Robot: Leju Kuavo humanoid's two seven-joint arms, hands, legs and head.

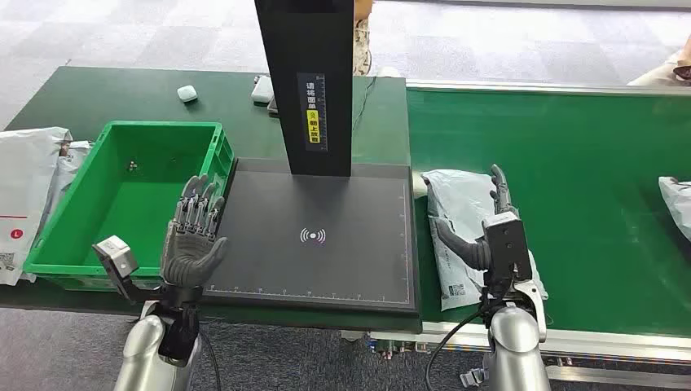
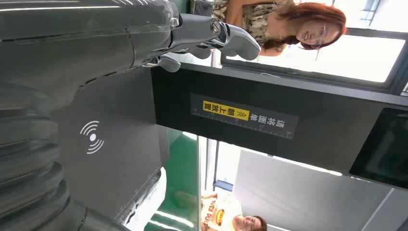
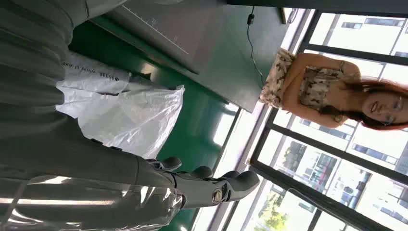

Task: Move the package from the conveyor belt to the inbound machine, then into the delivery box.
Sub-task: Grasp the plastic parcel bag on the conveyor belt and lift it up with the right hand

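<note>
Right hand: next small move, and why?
Probably lower the right hand and close its fingers on the grey package. The hand is over the package on the green conveyor belt with fingers apart, holding nothing, and the black scan pad beside it is bare.

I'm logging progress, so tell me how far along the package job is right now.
Nothing looks finished yet. The package lies on the green conveyor belt, and the right hand is over it with fingers spread, not gripping. The left hand hovers open beside the inbound machine, whose scanning plate is bare. Left to do: pick up, scan, then drop it in the green delivery box.
</note>
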